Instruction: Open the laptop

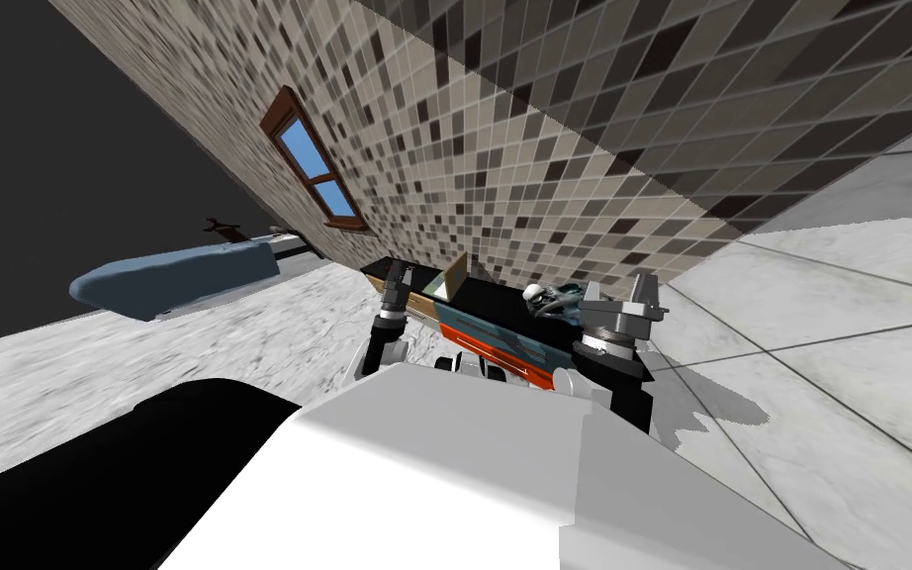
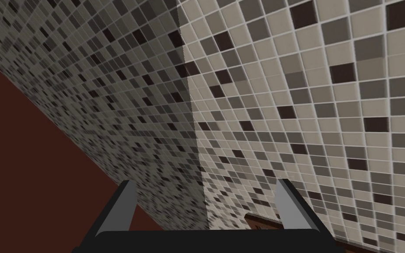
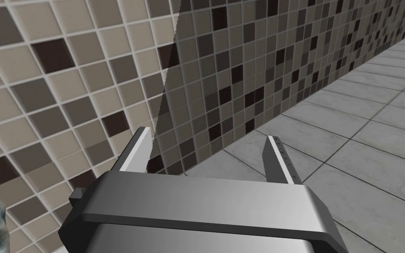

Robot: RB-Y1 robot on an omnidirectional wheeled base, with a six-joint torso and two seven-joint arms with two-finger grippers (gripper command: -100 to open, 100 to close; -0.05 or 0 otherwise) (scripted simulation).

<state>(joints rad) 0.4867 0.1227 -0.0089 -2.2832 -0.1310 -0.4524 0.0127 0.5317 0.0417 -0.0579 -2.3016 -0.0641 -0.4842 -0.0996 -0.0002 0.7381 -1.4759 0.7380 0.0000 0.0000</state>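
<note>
A: Where's the left gripper (image 1: 401, 274)?
B: Left of centre in the head view, fingers apart, nothing between them. Just right of it, on the dark desk (image 1: 500, 300), sits what looks like the laptop (image 1: 452, 278), its tan lid tilted.
A: Handling?
B: Probably light, stiff, hinged and slippery, so take the lid's free edge gently. The right gripper (image 3: 207, 134), further right, is also spread and empty.

Dark tabletop against the tiled wall

The black tabletop (image 1: 503, 302), with teal and orange bands along its front edge, stands on a pale marbled tile floor (image 1: 840, 327) against the mosaic wall (image 1: 543, 148). A tan-lidded laptop (image 1: 449, 280) lies near one end, its lid partly raised. A crumpled blue-grey and white object (image 1: 550, 298) lies toward the other end.
</note>
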